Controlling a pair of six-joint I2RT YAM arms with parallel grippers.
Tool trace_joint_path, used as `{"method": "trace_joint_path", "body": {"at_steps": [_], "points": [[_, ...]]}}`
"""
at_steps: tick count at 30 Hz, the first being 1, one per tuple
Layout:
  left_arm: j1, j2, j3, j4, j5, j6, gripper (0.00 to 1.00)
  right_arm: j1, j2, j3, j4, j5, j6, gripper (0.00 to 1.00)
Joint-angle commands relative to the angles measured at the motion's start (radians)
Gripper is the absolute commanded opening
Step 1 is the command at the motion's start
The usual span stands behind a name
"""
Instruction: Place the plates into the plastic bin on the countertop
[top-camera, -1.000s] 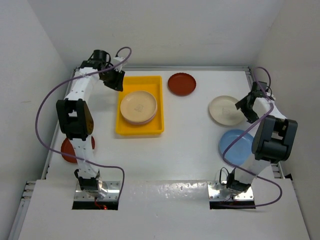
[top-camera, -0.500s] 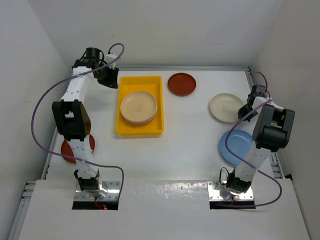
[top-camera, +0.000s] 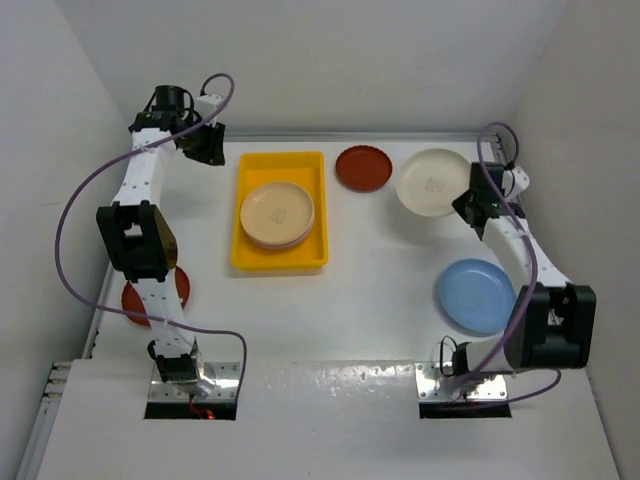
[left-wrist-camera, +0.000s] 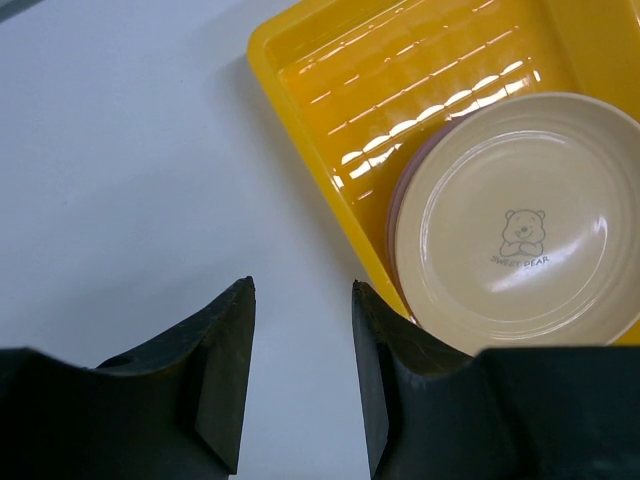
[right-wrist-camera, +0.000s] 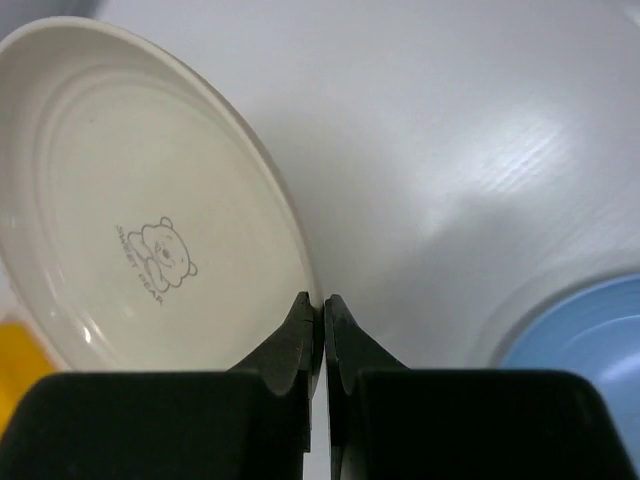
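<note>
My right gripper is shut on the rim of the cream plate, which hangs lifted above the countertop at the back right. The yellow plastic bin holds a tan-yellow plate stacked on a pink one. My left gripper is open over bare countertop just left of the bin's far corner. A dark red plate lies just right of the bin, toward the back, a light blue plate at the right, and another dark red plate at the left edge.
White walls close in the countertop at the back and on both sides. Purple cables loop from both arms. The arm bases stand on metal plates at the near edge.
My right gripper shut on the cream plate's rim, lifted it and carried it toward the back left. My left arm swung back and left, away from the bin.
</note>
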Motion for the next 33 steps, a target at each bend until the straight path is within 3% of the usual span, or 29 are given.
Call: {"method": "trace_joint_path", "body": {"at_steps": [1, 4, 6, 9, 11, 12, 13, 14, 16, 23, 33], "points": [[0.038, -0.061, 0.021, 0.005, 0.005, -0.019, 0.46, 0.122, -0.096, 0.003, 0.051, 0.128, 0.070, 0.00], [0.061, -0.081, -0.002, 0.005, 0.005, -0.019, 0.46, 0.236, -0.109, 0.017, 0.183, 0.112, -0.014, 0.00], [0.074, -0.081, -0.012, 0.015, 0.005, -0.019, 0.46, 0.338, 0.001, 0.148, 0.205, -0.031, -0.164, 0.00], [0.094, -0.071, -0.021, 0.024, 0.005, -0.043, 0.46, 0.449, 0.191, 0.401, 0.054, -0.210, -0.290, 0.00], [0.094, -0.071, -0.021, 0.024, 0.029, -0.055, 0.46, 0.496, 0.405, 0.710, -0.145, -0.269, -0.318, 0.00], [0.104, -0.071, -0.021, 0.024, 0.029, -0.055, 0.46, 0.527, 0.455, 0.783, -0.234, -0.296, -0.354, 0.00], [0.104, -0.071, -0.021, 0.024, 0.040, -0.055, 0.46, 0.538, 0.506, 0.965, -0.261, -0.303, -0.361, 0.00], [0.104, -0.071, -0.035, 0.024, 0.040, -0.055, 0.46, 0.558, 0.622, 1.011, -0.319, -0.321, -0.368, 0.00], [0.115, -0.071, -0.035, 0.024, 0.040, -0.055, 0.46, 0.595, 0.707, 1.097, -0.361, -0.379, -0.382, 0.00], [0.126, -0.080, -0.085, 0.033, 0.051, -0.026, 0.46, 0.664, 0.819, 1.085, -0.300, -0.359, -0.375, 0.00], [0.135, -0.089, -0.095, 0.033, 0.072, -0.026, 0.46, 0.687, 0.847, 1.054, -0.254, -0.263, -0.413, 0.00]]}}
